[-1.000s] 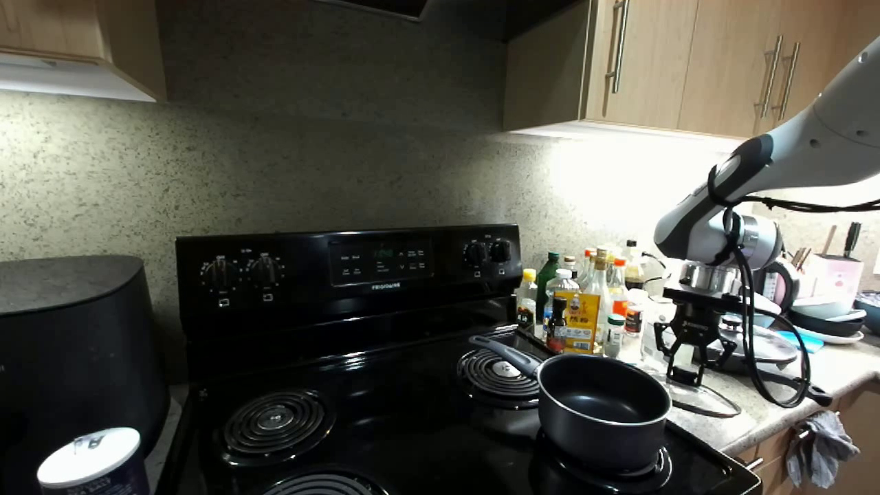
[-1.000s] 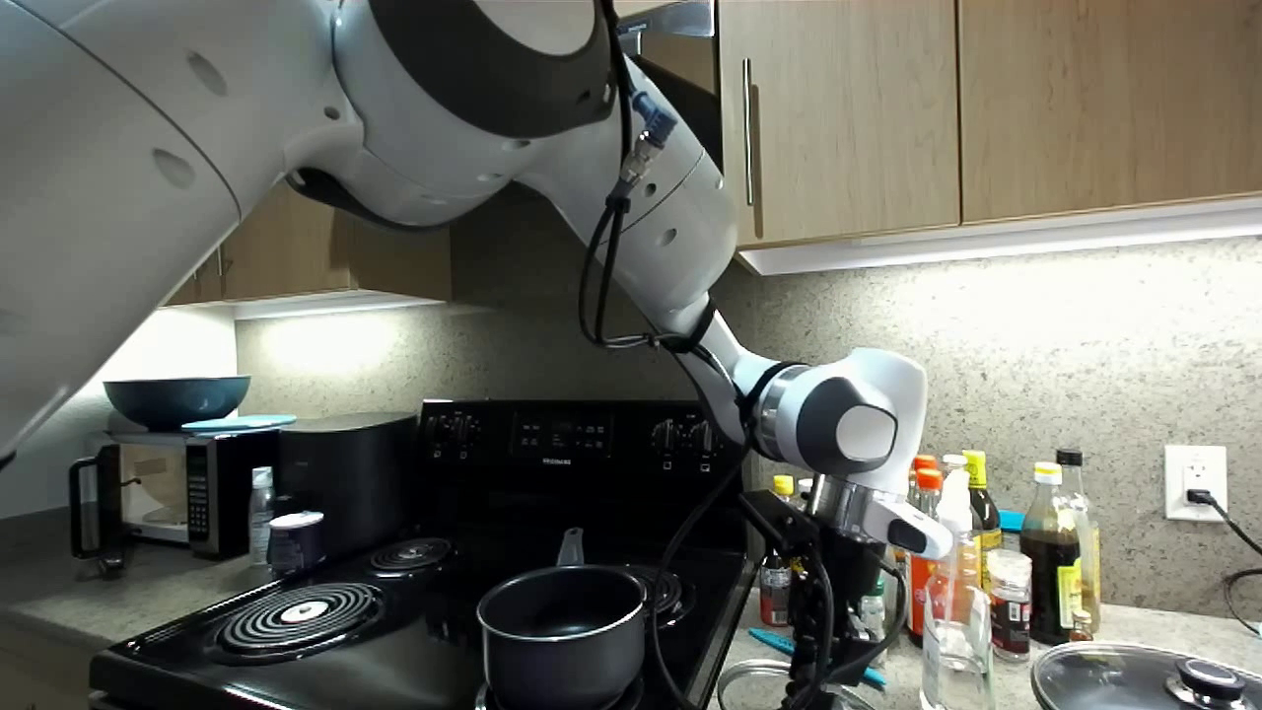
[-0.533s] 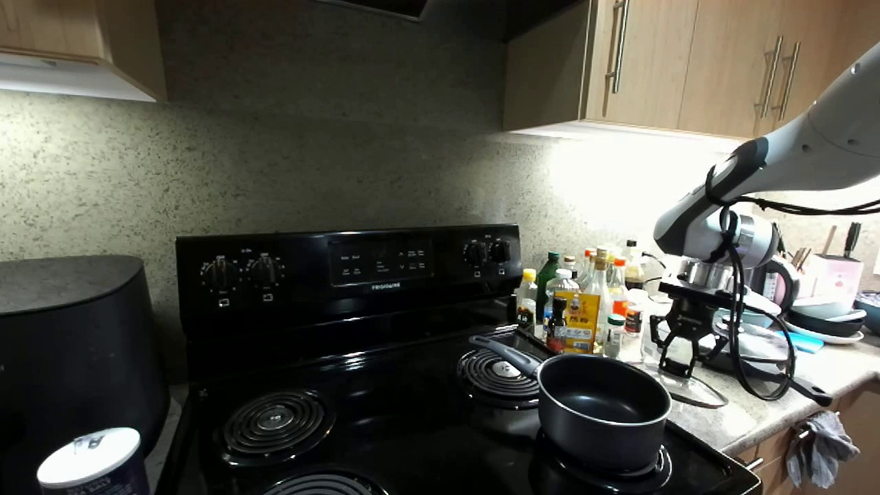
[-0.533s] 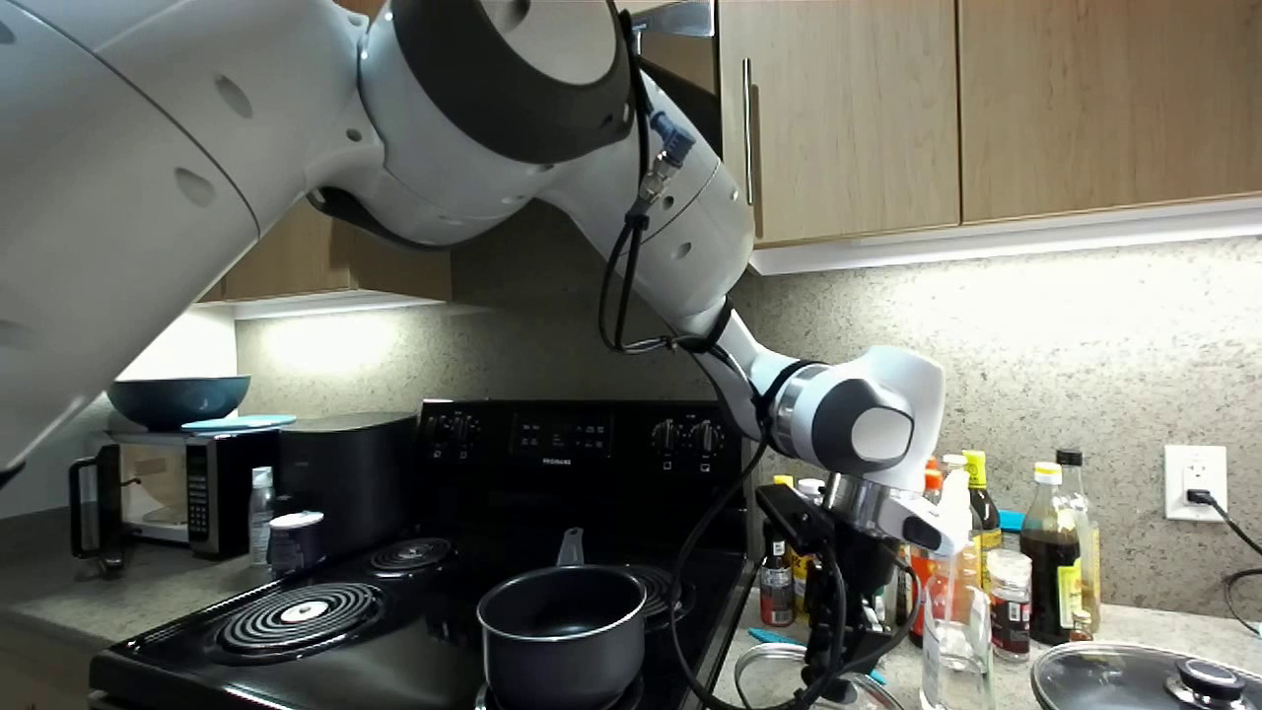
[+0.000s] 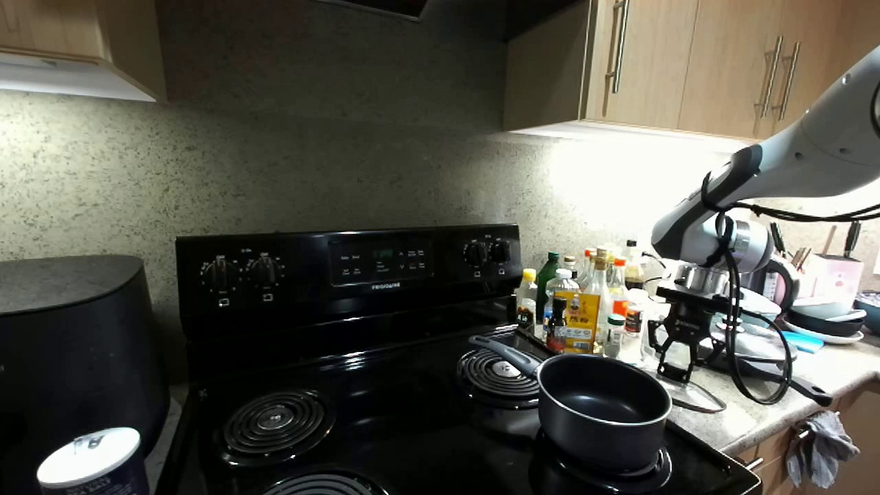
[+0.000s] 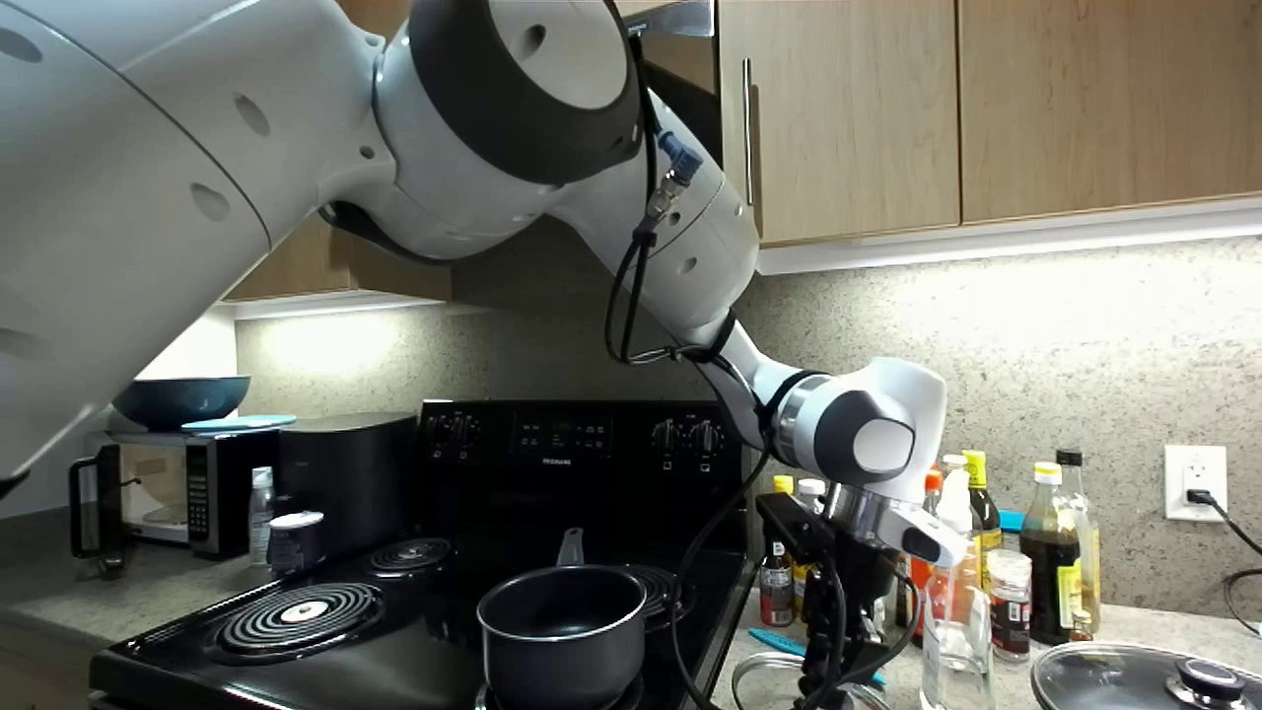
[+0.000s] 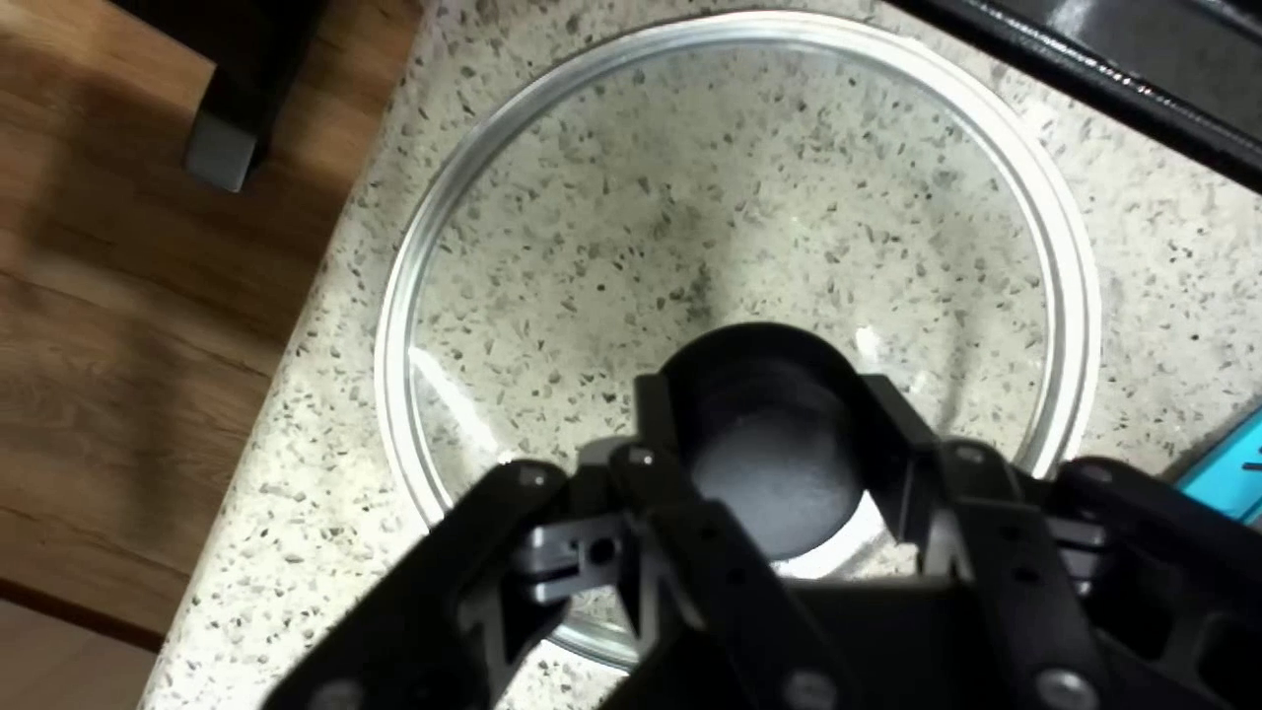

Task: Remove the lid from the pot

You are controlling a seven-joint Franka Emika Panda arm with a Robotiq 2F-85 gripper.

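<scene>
The dark pot (image 5: 603, 412) stands uncovered on the front right burner, its handle pointing back; it also shows in an exterior view (image 6: 562, 641). The lid, round clear glass with a silver rim, is over the counter right of the stove in both exterior views (image 5: 698, 399) (image 6: 769, 685) and fills the wrist view (image 7: 730, 217). My gripper (image 7: 769, 404) has its fingers against both sides of the lid's black knob (image 7: 774, 473) and looks shut on it. It also shows in an exterior view (image 5: 675, 371). Whether the lid touches the counter, I cannot tell.
Several bottles (image 5: 577, 309) stand behind the gripper, with a clear spray bottle (image 6: 956, 631) beside it. A lidded pan (image 6: 1144, 680) sits further along the counter. The stove's raised edge (image 7: 1104, 79) and a turquoise object (image 7: 1227, 468) lie close to the lid. The counter edge (image 7: 325, 256) drops to the floor.
The gripper and the lid have shifted together, to the left in an exterior view between one second and half a second ago, then slightly lower since. The pot has not moved.
</scene>
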